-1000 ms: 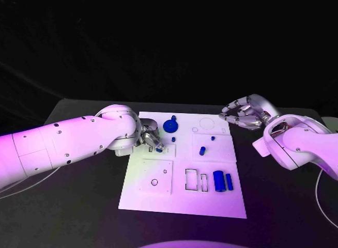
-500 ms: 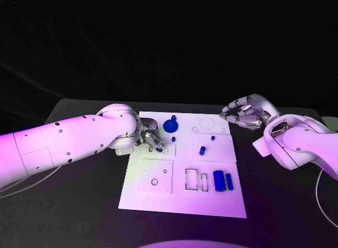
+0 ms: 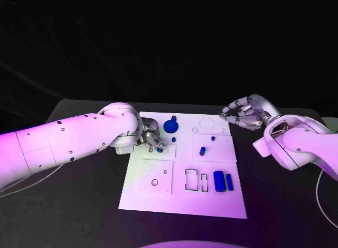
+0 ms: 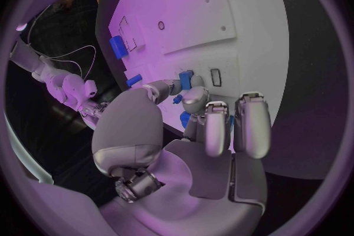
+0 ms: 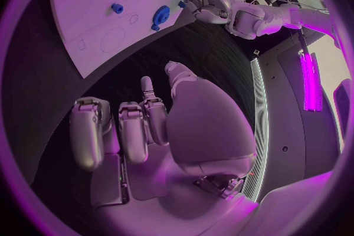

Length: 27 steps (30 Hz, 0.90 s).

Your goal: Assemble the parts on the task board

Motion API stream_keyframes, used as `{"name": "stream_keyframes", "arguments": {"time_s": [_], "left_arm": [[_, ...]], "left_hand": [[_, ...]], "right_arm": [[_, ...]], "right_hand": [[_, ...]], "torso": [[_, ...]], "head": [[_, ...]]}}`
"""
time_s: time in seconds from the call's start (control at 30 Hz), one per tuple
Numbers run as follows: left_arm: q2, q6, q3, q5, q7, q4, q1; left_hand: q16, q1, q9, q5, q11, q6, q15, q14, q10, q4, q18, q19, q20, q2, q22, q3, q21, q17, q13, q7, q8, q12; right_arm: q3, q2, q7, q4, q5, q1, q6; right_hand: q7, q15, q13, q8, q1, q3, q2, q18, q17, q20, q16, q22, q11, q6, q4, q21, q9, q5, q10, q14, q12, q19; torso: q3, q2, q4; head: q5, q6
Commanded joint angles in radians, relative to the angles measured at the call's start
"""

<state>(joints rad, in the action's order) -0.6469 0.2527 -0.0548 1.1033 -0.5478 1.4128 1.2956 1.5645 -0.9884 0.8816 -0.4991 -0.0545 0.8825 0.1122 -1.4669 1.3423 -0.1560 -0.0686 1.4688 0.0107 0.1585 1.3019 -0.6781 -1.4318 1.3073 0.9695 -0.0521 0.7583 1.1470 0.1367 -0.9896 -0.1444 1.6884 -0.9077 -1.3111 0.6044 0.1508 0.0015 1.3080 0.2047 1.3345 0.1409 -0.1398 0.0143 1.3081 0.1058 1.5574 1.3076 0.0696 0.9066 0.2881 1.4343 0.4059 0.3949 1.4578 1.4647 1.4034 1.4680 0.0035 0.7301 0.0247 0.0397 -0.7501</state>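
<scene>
The white task board (image 3: 185, 199) lies in the middle of the black table. My left hand (image 3: 150, 138) rests over the board's far left part and pinches a small blue part (image 4: 186, 79) in its fingertips, beside a small rectangular slot (image 4: 215, 76). A round blue gear-like part (image 3: 170, 125), a small peg (image 3: 173, 139) and another blue piece (image 3: 202, 151) lie on the far half. Two blue blocks (image 3: 219, 181) lie side by side nearer me. My right hand (image 3: 243, 114) hovers off the board's far right corner, its fingers curled in and holding nothing.
The board has outlined recesses: a circle (image 3: 207, 123) at the far right, a square panel with a hole (image 3: 155, 182) at the near left, and rectangular slots (image 3: 191, 179) by the blocks. Black table (image 3: 79, 206) surrounds the board on both sides.
The left arm has edged slightly toward the board; its hand stays at the same spot with the part. The right hand has not moved.
</scene>
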Motion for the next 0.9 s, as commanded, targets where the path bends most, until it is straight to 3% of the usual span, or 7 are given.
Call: {"name": "stream_keyframes", "arguments": {"time_s": [0.03, 0.6, 0.9], "left_arm": [[0.007, 0.051, -0.007, -0.014, -0.005, 0.001, -0.009], [0.014, 0.047, -0.008, -0.007, -0.004, -0.008, -0.009], [0.010, 0.031, -0.006, -0.006, 0.000, -0.005, -0.010]], "left_hand": [[0.006, 0.017, -0.003, 0.004, -0.003, 0.051, 0.002, -0.104, -0.004, -0.011, 0.015, 0.011, 0.005, 0.003, 0.003, 0.018, -0.005, 0.264, 0.003, 0.042, -0.008, -0.004], [0.006, 0.026, -0.002, 0.005, -0.005, 0.059, 0.003, -0.104, -0.002, -0.044, 0.015, 0.012, 0.005, 0.005, 0.005, 0.066, -0.005, 0.264, 0.007, 0.044, -0.012, -0.001], [0.006, 0.037, 0.000, 0.006, -0.005, 0.064, 0.003, -0.104, -0.001, -0.087, 0.015, 0.012, 0.007, 0.013, 0.004, 0.125, -0.004, 0.264, 0.009, 0.044, -0.017, 0.000]], "right_arm": [[0.000, 0.000, 0.008, 0.002, -0.006, 0.001, 0.000], [0.000, -0.002, 0.011, 0.003, -0.006, 0.001, 0.000], [0.000, -0.002, 0.012, 0.002, -0.006, 0.001, 0.001]], "right_hand": [[-0.002, -0.009, 0.142, 0.004, -0.011, 0.005, 0.002, 0.021, 0.218, -0.008, -0.003, 0.172, -0.005, 0.006, 0.002, -0.003, 0.001, 0.004, 0.001, 0.095, 0.000, 0.033], [-0.002, -0.009, 0.140, 0.004, -0.020, 0.005, 0.001, 0.022, 0.216, -0.008, -0.004, 0.169, -0.005, 0.005, 0.004, -0.007, 0.001, 0.003, -0.001, 0.095, -0.003, 0.032], [-0.002, -0.009, 0.140, 0.004, -0.031, 0.004, 0.001, 0.022, 0.214, -0.008, -0.005, 0.169, -0.005, 0.005, 0.004, -0.008, 0.000, -0.003, -0.001, 0.095, -0.004, 0.031]], "torso": [[-0.0001, 0.000, -0.0006], [-0.0017, 0.001, 0.0002], [-0.0024, 0.000, -0.0001]], "head": [[-0.001, 0.001], [-0.004, 0.002], [-0.005, 0.003]]}}
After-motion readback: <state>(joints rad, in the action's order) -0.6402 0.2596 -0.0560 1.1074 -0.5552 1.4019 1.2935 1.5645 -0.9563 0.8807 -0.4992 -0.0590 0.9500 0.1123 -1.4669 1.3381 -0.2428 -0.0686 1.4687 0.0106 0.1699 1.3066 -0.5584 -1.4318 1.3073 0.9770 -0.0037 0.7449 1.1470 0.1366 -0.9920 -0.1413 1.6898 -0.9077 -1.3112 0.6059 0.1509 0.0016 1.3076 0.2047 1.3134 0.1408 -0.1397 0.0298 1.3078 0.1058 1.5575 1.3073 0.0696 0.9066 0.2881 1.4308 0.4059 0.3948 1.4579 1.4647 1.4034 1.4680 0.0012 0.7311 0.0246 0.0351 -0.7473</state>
